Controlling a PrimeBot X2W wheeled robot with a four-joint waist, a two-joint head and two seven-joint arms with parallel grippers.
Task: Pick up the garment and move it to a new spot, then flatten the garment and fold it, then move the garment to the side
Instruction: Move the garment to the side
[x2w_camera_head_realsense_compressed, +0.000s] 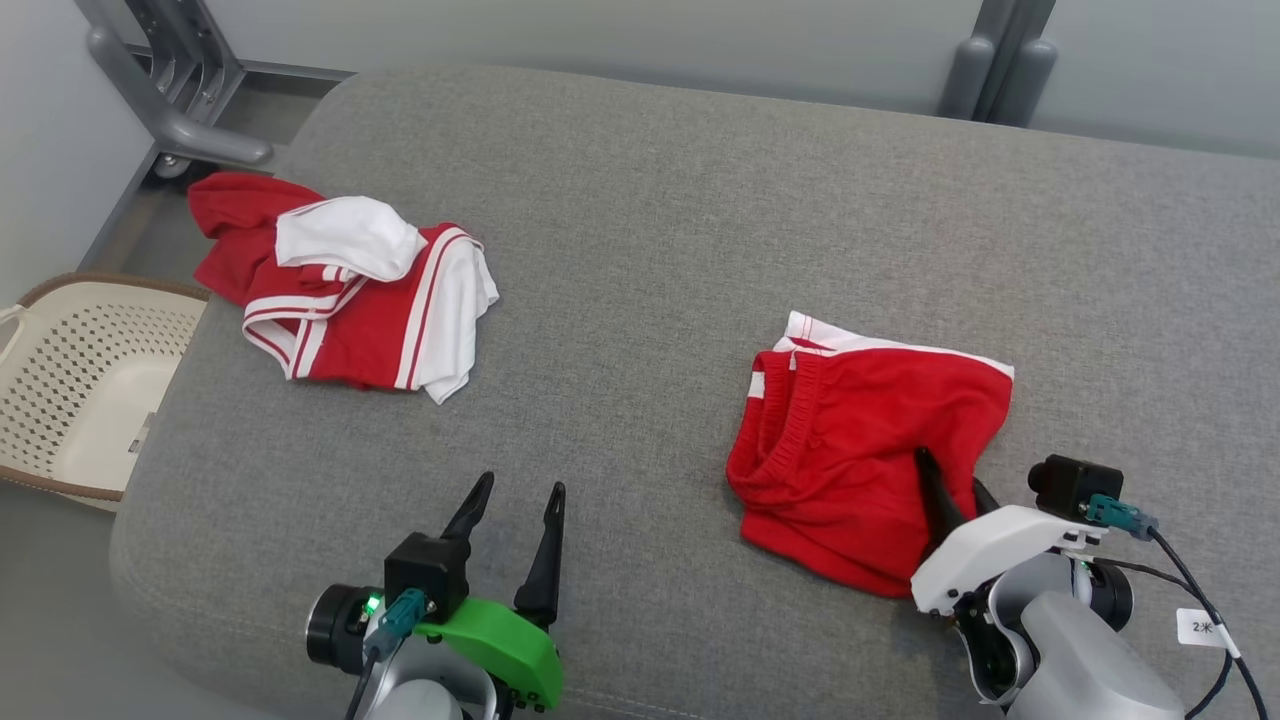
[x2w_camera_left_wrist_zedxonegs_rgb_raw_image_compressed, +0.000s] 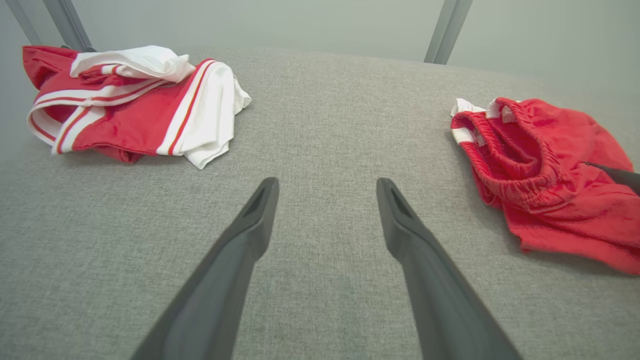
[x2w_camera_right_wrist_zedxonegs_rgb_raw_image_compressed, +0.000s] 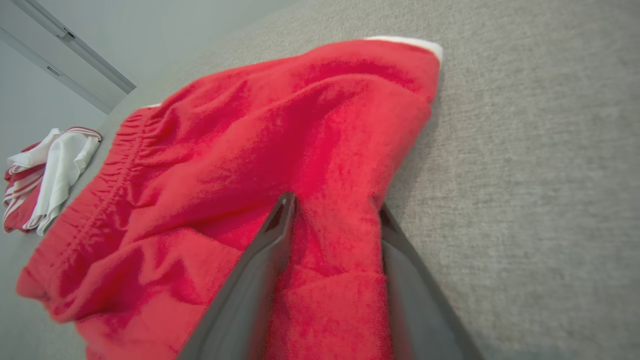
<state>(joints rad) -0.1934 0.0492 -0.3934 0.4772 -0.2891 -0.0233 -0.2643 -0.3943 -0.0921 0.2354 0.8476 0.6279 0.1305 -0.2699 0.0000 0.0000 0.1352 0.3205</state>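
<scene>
The red shorts (x2w_camera_head_realsense_compressed: 860, 440) lie folded over on the grey cushioned surface (x2w_camera_head_realsense_compressed: 650, 200), at about 4 o'clock in the head view, elastic waistband toward 9 o'clock. The right gripper (x2w_camera_right_wrist_zedxonegs_rgb_raw_image_compressed: 335, 205) straddles a raised fold at their near edge, a dark finger on each side; I cannot tell whether the cloth is pinched. The left gripper (x2w_camera_head_realsense_compressed: 522, 483), at 6 o'clock, has its fingers spread wide over bare fabric. A bunched red-and-white garment (x2w_camera_head_realsense_compressed: 350, 290) sits at 10 o'clock, well apart, beside a cream perforated basket (x2w_camera_head_realsense_compressed: 100, 340) at 9 o'clock.

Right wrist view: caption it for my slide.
Right gripper straddling a raised fold of the red shorts on the grey cushion.
</scene>
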